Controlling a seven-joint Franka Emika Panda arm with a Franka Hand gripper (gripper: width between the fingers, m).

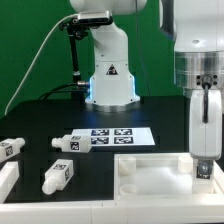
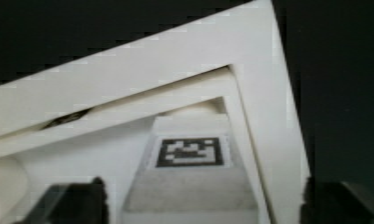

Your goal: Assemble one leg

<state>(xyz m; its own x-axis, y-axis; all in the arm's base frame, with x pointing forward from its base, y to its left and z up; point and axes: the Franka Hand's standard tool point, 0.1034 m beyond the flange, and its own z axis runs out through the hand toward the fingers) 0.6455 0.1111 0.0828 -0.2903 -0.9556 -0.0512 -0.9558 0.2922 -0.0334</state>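
Three white legs with tag stickers lie on the black table toward the exterior view's left: one [image 1: 68,142] beside the marker board, one [image 1: 57,175] nearer the front, one [image 1: 10,148] at the edge. My gripper [image 1: 203,166] hangs over the right part of the large white tabletop piece [image 1: 150,176], far from those three legs. In the wrist view the gripper [image 2: 202,206] is open and empty. Its dark fingers [image 2: 74,200] stand wide apart on either side of an upright, tagged leg [image 2: 193,152]. This fourth leg shows in the wrist view.
The marker board [image 1: 118,135] lies flat behind the tabletop. The robot's white base [image 1: 110,75] stands at the back middle. A white block [image 1: 6,180] sits at the front left edge. A green backdrop is behind.
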